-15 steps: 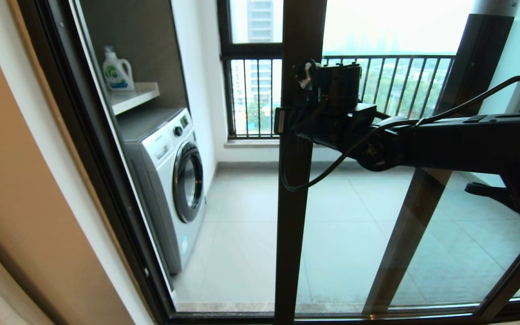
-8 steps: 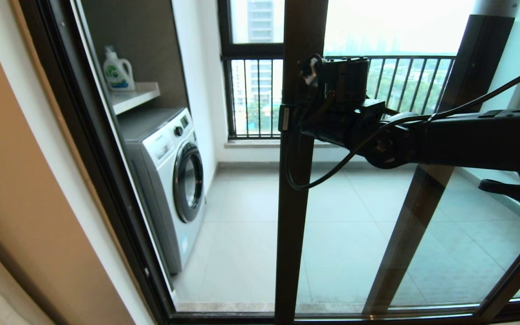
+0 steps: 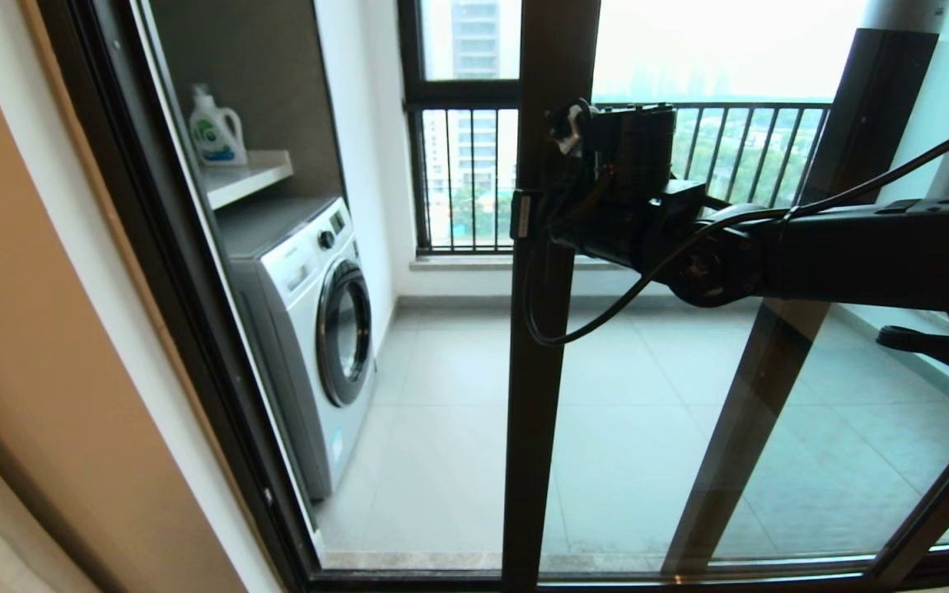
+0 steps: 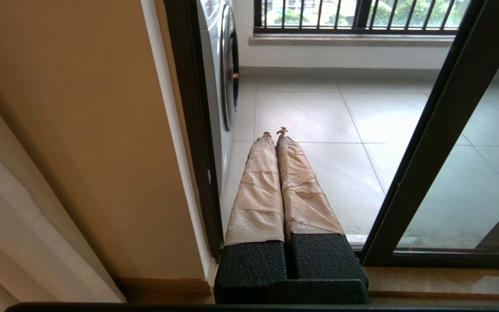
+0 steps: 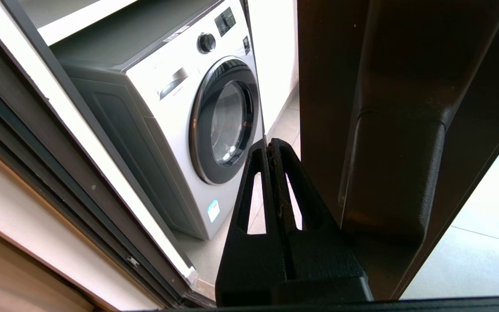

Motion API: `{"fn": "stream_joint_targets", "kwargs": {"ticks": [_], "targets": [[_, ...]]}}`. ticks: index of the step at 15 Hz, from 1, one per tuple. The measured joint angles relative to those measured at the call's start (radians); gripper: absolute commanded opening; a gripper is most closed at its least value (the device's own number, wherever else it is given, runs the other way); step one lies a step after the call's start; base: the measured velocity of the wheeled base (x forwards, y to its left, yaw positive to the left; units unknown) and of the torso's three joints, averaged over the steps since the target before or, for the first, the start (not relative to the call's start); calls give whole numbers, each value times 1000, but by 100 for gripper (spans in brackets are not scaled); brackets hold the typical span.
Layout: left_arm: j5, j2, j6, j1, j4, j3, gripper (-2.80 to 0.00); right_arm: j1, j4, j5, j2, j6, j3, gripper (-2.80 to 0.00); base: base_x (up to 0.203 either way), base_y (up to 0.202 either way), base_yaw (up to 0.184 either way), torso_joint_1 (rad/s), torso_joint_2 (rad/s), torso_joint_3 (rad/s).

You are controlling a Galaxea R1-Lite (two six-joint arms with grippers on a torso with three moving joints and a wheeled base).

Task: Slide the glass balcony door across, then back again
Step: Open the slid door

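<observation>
One glass balcony door [image 3: 536, 371], one washing machine [image 3: 310, 329], one detergent bottle [image 3: 214, 130] on one shelf [image 3: 248, 175], one barred railing [image 3: 713, 148], two grippers: left gripper [image 4: 274, 132], right gripper [image 5: 270, 145]

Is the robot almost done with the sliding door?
Not yet, it seems. The glass balcony door stands partly slid across, with a gap open toward the washing machine. The right end effector, fingers shut, sits right beside the door's edge upright and handle, seemingly pushing rather than gripping. The left end effector is parked low by the sill. Which direction comes next cannot be told here.
</observation>
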Motion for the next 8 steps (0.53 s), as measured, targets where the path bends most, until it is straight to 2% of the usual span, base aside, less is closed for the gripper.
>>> {"fn": "stream_joint_targets", "kwargs": {"ticks": [4, 8], "targets": [[0, 0, 0, 0, 0, 0, -280, 12, 0, 0, 2, 0, -4, -280, 0, 0, 0, 0, 0, 0], [0, 0, 0, 0, 0, 0, -280, 79, 0, -6, 2, 0, -13, -280, 0, 0, 0, 0, 0, 0]]}}
